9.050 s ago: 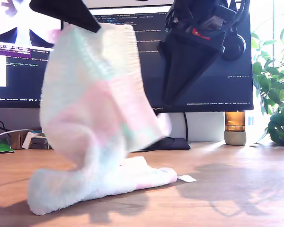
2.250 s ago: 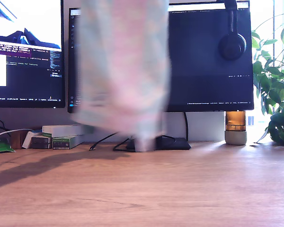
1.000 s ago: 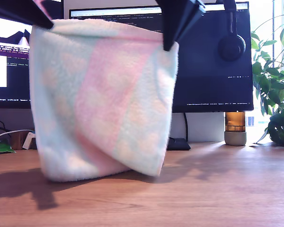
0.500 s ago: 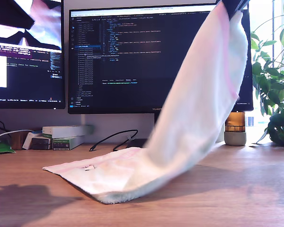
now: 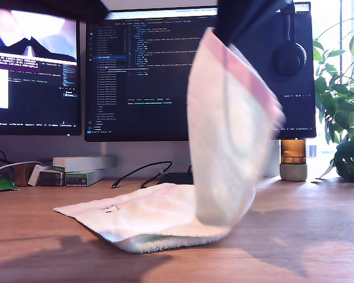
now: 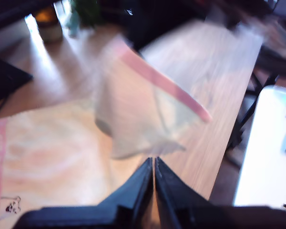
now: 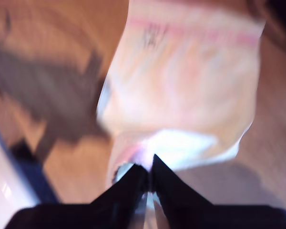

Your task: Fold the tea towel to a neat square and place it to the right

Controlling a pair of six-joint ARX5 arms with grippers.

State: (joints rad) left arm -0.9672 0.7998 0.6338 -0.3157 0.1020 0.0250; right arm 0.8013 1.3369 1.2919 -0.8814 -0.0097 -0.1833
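Half of the tea towel (image 5: 147,215) lies flat on the desk (image 5: 307,236); the other half hangs lifted, blurred. Your first gripper (image 6: 154,164) and second gripper (image 7: 149,164) each look clenched on its edge. Carry both across level, lower onto the pink band

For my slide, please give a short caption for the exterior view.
Tea towel half flat on the desk, its far half lifted in front of the monitor.

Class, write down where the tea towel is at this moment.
In the exterior view the tea towel lies partly flat on the wooden desk in front of the dark monitor, while its pink-banded end is lifted upright toward the exterior view's right.
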